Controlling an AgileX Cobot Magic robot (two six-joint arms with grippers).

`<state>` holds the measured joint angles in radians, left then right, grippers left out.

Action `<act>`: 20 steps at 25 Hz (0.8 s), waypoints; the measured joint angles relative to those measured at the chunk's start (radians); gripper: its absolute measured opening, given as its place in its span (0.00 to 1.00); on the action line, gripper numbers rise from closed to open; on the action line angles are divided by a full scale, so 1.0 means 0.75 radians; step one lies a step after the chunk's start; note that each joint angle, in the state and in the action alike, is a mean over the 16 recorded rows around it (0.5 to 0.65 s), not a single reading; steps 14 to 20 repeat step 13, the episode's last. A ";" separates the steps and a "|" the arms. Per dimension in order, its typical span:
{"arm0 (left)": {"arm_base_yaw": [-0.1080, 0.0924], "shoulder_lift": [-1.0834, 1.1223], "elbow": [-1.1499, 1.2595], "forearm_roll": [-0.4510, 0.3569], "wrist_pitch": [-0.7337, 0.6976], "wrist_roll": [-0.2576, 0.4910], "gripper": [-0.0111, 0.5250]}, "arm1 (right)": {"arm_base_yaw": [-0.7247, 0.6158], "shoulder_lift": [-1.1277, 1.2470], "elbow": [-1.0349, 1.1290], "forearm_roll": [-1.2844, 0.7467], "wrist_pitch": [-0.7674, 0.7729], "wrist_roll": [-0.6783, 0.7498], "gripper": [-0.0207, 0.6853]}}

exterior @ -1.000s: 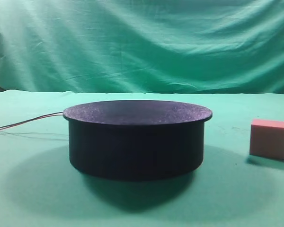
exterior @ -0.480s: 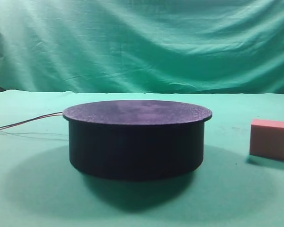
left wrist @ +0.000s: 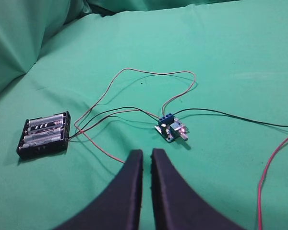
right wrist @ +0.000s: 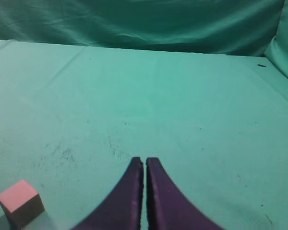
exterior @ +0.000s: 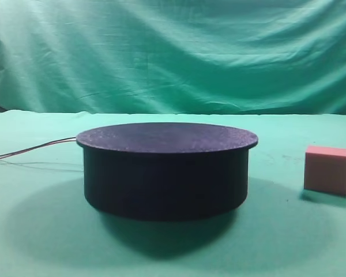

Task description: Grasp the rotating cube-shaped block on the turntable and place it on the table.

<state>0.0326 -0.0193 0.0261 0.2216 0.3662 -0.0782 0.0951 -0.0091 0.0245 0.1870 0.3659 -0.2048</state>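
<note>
While the turntable [exterior: 166, 170] sits mid-table [exterior: 40, 248] w/ a bare top and red wires [exterior: 32, 150] trailing off its left side, the block [exterior: 327, 169] is seen resting on the cloth well to its right, apart from it; in the right wrist view it [right wrist: 19, 202] lies at lower left. The left tool [left wrist: 146, 154] is held nearly together, empty, above a battery pack [left wrist: 44, 134] and small circuit board [left wrist: 171, 130]. The right tool [right wrist: 144, 162] is likewise pressed together, gripping nothing, w/ the block off to its left.

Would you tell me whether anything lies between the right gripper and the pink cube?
Nothing visible does. In the right wrist view only bare green table separates the shut right gripper from the cube-shaped block, which already rests there, off the turntable.
</note>
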 joint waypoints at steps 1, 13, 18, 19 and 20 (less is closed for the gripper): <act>0.000 0.000 0.000 0.000 0.000 0.000 0.02 | 0.000 0.000 0.000 0.001 0.003 0.000 0.03; 0.000 0.000 0.000 0.000 0.000 0.000 0.02 | 0.000 -0.001 0.001 0.003 0.010 0.000 0.03; 0.000 0.000 0.000 0.000 0.000 0.000 0.02 | 0.000 -0.001 0.001 0.003 0.010 0.000 0.03; 0.000 0.000 0.000 0.000 0.000 0.000 0.02 | 0.000 -0.001 0.001 0.003 0.010 0.000 0.03; 0.000 0.000 0.000 0.000 0.000 0.000 0.02 | 0.000 -0.001 0.001 0.003 0.010 0.000 0.03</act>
